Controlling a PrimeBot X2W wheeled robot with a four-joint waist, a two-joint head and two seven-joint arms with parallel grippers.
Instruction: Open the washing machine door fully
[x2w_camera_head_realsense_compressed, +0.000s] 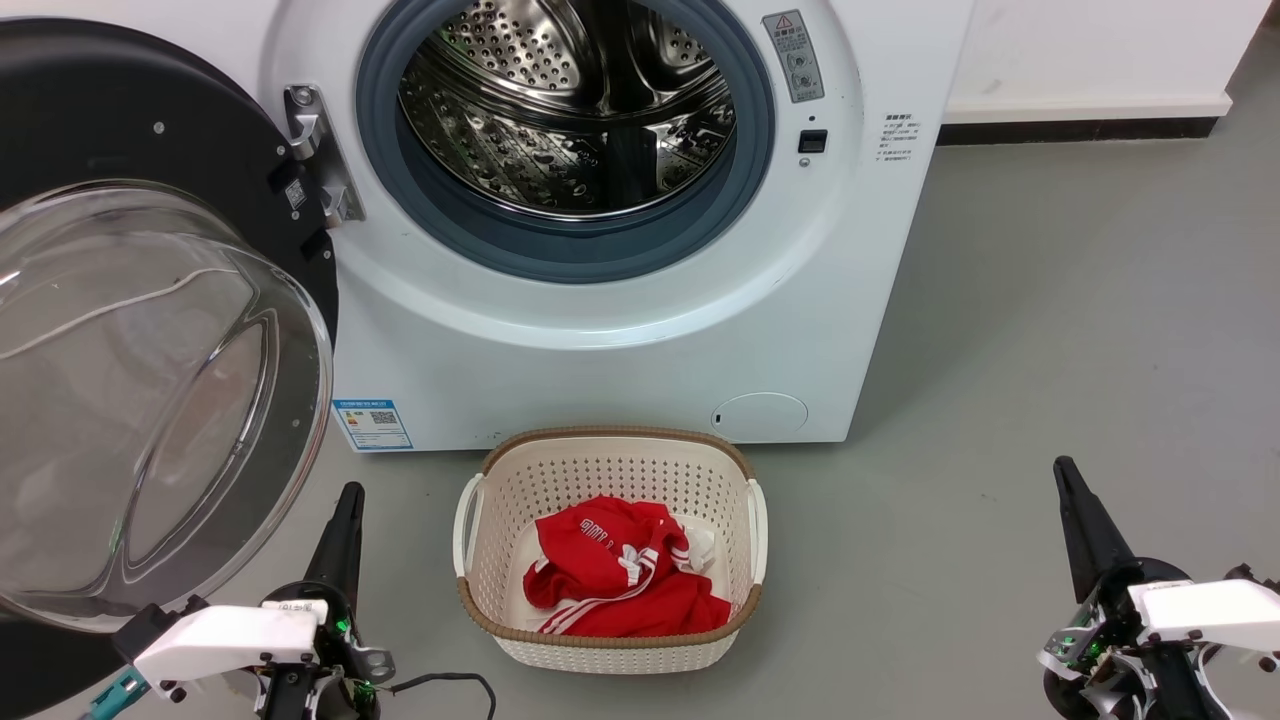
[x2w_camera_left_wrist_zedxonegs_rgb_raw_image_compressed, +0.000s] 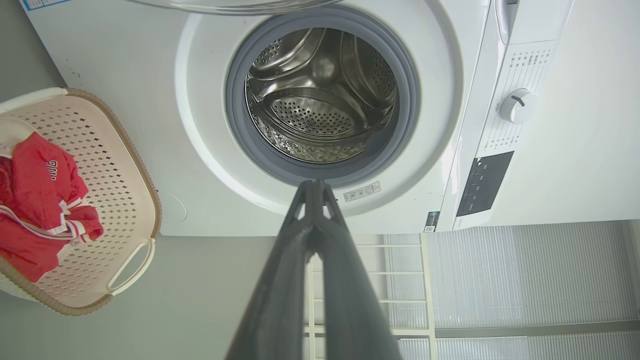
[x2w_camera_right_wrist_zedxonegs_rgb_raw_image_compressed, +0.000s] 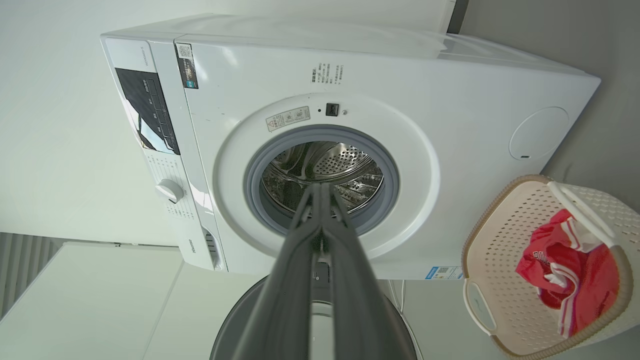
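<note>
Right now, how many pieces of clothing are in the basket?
1: a red garment with white stripes lies in the basket before the washing machine; more could be hidden under it.

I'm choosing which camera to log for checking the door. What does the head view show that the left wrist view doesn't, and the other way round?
Head view: the washing machine door almost whole, black rim and glass bowl swung out to the left, its metal hinge, and the right gripper, shut. Left wrist view: the dial, the dark display panel and a white rack. Both: the steel drum, the basket with the red garment, the left gripper, shut, and a sliver of the door's glass.
</note>
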